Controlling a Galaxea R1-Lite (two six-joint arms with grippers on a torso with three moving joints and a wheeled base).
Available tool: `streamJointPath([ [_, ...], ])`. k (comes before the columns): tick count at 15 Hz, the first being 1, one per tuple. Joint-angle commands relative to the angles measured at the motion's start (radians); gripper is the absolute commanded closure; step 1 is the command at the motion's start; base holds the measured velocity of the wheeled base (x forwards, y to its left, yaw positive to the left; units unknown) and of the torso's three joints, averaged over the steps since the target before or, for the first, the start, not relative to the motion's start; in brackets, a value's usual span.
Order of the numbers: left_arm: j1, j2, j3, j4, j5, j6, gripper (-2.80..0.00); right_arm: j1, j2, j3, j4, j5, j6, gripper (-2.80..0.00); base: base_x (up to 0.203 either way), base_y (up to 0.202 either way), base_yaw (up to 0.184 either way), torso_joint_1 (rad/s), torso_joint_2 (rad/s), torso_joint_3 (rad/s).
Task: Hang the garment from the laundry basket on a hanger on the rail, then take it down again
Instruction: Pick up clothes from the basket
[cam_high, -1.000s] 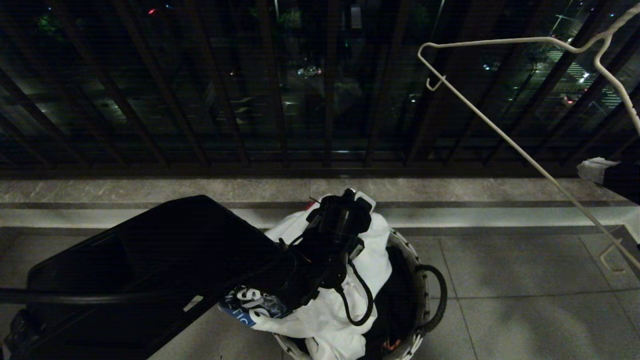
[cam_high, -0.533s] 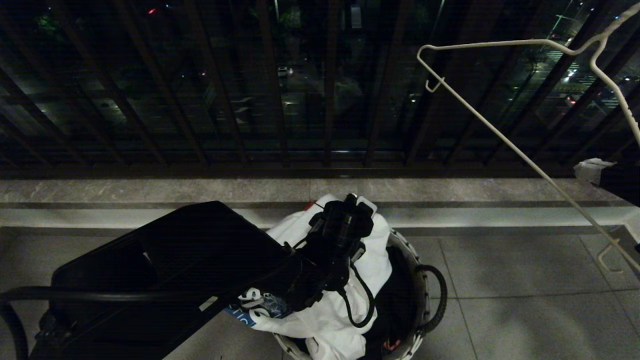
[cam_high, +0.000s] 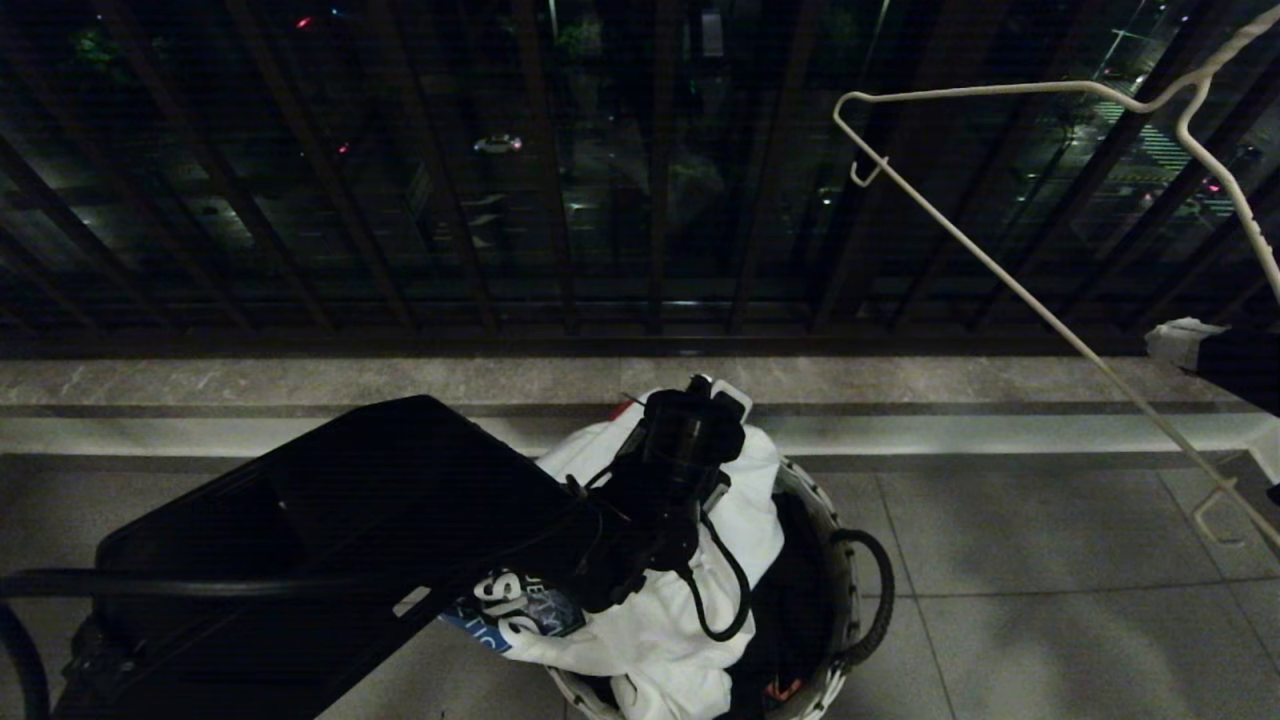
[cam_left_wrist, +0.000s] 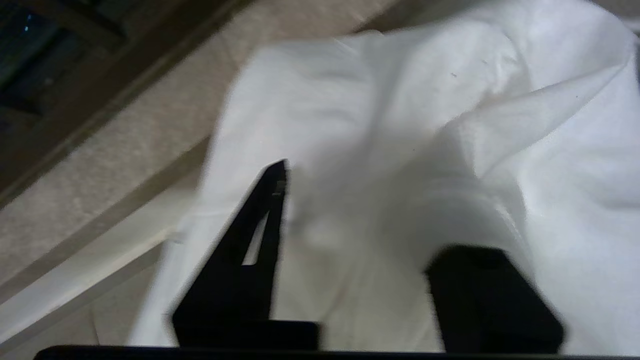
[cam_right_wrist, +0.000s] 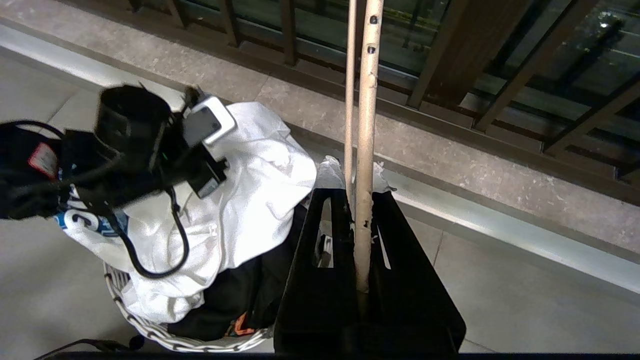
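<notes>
While the left arm reaches down over the laundry basket (cam_high: 820, 690), its left pincer (cam_left_wrist: 350, 220) sits pressed into the garment (cam_high: 745, 520), with one dark finger (cam_left_wrist: 255, 240) lying on the white cloth and the other partly buried under a raised fold; the jaws stand apart with cloth bunched between them, and whether they have truly clamped that fold cannot be told. That white T-shirt is heaped in the basket and spills over its rim toward the robot, where the blue chest print with white letters shows beside the arm. A dark loop handle (cam_high: 870, 590) stands out from the basket's side, and something dark with a spot of orange lies lower in the basket beneath the shirt. Over on the right, the right pincer (cam_right_wrist: 362, 210) is clenched on the hanger (cam_high: 1000, 280), its two black fingers closed against the thin off-white wire, which runs upward between them. From the head view the hanger is held up in the air, tilted, well apart from the basket, in front of the dark balcony railing (cam_high: 560, 200). Basket and robot stand on a grey tiled floor (cam_high: 1050, 620), near a pale stone kerb (cam_high: 300, 380) under the railing.
</notes>
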Motion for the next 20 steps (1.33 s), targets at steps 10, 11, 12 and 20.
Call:
streamJointPath([
  [10,0.049,-0.488,0.262,-0.004,-0.002,-0.052,0.00,0.001,0.001,-0.015,-0.003,0.005,0.010,0.00,0.000,0.000,0.000,0.000,0.00,0.000],
  [11,0.048,-0.538,0.300,-0.004,0.000,-0.071,0.00,0.002,0.006,-0.023,-0.003,0.013,0.040,0.00,0.000,0.000,0.000,0.000,0.00,0.000],
  [12,0.041,-0.578,0.337,-0.003,0.001,-0.103,0.00,0.001,0.017,-0.033,-0.002,0.025,0.081,0.00,0.000,0.000,0.000,0.000,0.00,0.000],
  [20,0.062,-0.653,0.377,0.008,-0.139,-0.300,0.00,0.000,0.068,-0.052,0.023,0.137,0.181,0.00,0.000,0.000,0.000,0.000,0.00,0.000],
])
